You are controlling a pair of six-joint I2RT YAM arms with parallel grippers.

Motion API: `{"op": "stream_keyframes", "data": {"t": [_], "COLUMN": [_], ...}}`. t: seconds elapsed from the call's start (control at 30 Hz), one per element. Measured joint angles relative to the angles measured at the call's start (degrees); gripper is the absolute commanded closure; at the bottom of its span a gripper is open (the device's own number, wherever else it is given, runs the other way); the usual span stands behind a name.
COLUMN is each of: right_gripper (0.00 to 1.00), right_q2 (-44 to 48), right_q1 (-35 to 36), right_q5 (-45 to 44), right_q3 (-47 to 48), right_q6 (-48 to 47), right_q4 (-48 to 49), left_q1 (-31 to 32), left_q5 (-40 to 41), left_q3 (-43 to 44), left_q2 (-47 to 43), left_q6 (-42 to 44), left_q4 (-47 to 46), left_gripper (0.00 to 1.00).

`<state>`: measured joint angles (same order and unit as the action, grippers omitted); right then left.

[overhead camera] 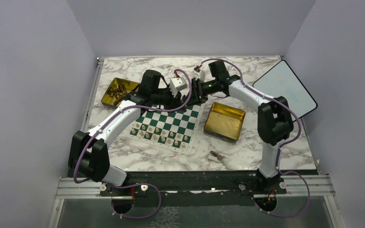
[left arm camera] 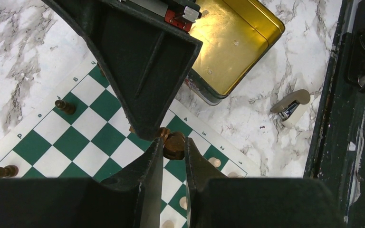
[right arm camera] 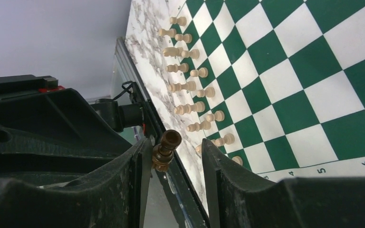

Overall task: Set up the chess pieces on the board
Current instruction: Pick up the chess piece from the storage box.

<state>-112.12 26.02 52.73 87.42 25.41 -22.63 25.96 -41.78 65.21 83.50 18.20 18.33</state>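
Above the far edge of the board (overhead camera: 171, 121), a dark brown chess piece (left arm camera: 173, 145) is clamped between the fingertips of the left gripper (left arm camera: 174, 152). It is straddled by the right gripper (right arm camera: 176, 145), whose jaws stand apart: one finger is touched by the piece, while a gap is left to the other. The piece's long axis is seen tilted, roughly along the right fingers, head outward. A handover is judged likely, for which that gap must be closed. Pale pieces (right arm camera: 201, 72) are ranged in two rows along the board's near side.
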Motion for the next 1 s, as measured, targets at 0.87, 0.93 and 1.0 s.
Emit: {"op": "stream_keyframes", "data": {"t": [0.87,0.93,1.0], "right_gripper": [0.70,0.78,0.85], "right_q2": [-1.8,-1.8,-1.8], "right_q1": [0.0,0.0,0.0], "right_q5": [3.5,3.5,3.6], "right_q3": [0.1,0.1,0.1], "right_q6": [3.5,3.6,3.7], "right_q4": [2.5,2.6,3.0], "left_q1": [0.0,0.0,0.0], "left_q5": [0.0,0.0,0.0], "left_q3": [0.0,0.0,0.0], "left_q2": [0.0,0.0,0.0], "left_q6": [1.0,1.0,1.0], "left_q4": [0.2,0.2,0.2], "left_gripper": [0.83,0.84,0.86]}}
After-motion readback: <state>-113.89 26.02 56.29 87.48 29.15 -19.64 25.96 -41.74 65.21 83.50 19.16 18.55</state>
